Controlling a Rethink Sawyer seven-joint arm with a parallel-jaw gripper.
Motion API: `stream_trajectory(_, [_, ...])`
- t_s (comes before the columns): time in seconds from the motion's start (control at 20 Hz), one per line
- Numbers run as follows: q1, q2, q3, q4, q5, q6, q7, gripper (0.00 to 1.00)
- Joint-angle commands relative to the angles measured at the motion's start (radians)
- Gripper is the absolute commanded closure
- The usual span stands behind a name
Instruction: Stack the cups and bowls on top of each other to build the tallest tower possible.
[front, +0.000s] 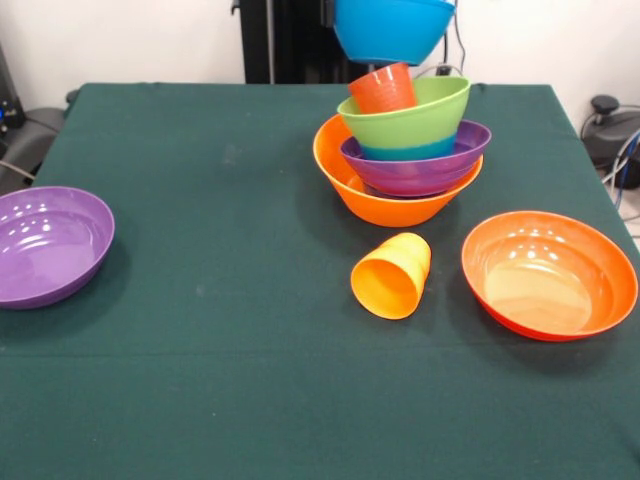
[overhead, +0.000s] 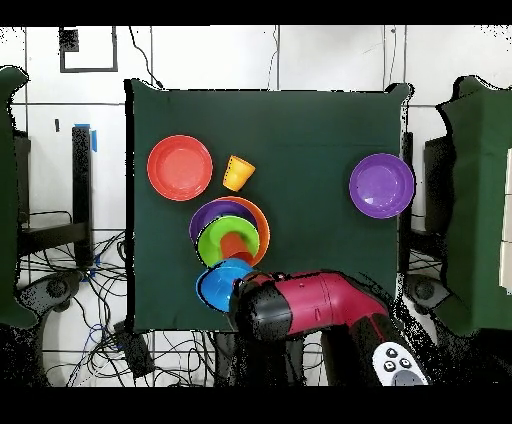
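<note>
The tower stands right of the table's middle: a big yellow-orange bowl (front: 385, 205) holds a purple bowl (front: 420, 170), a blue bowl (front: 410, 151) and a lime green bowl (front: 410, 115). A red-orange cup (front: 384, 90) leans inside the green bowl. Above the tower hangs another blue bowl (front: 393, 28), clear of the cup. My gripper (overhead: 240, 292) holds it at its rim, under the arm's head, so the grip itself is hidden. A yellow-orange cup (front: 392, 277) lies on its side in front of the tower. In the overhead view the lifted blue bowl (overhead: 218, 285) sits beside the tower's green bowl (overhead: 215, 243).
A wide red-orange bowl (front: 548, 273) stands upright at the right, close to the lying cup. A wide purple bowl (front: 50, 245) rests at the table's left edge. The dark green cloth (front: 220, 380) covers the table.
</note>
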Motion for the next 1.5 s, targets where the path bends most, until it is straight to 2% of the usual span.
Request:
stream_trajectory(0.05, [0.039,0.063,-0.058,-0.056,-0.062,-0.064,0.1,1.0])
stream_trajectory(0.7, [0.032,0.036,-0.056,-0.05,-0.034,-0.038,0.066,1.0])
stream_trajectory(0.9, [-0.036,-0.104,0.029,-0.01,0.108,0.091,-0.04,1.0])
stream_trajectory(1.0, [-0.054,-0.15,0.051,-0.013,0.157,0.152,-0.083,1.0])
stream_trajectory(1.25, [-0.061,-0.197,0.066,-0.04,0.191,0.241,-0.124,1.0])
stream_trajectory(1.5, [-0.058,-0.212,0.077,-0.069,0.196,0.282,-0.128,1.0])
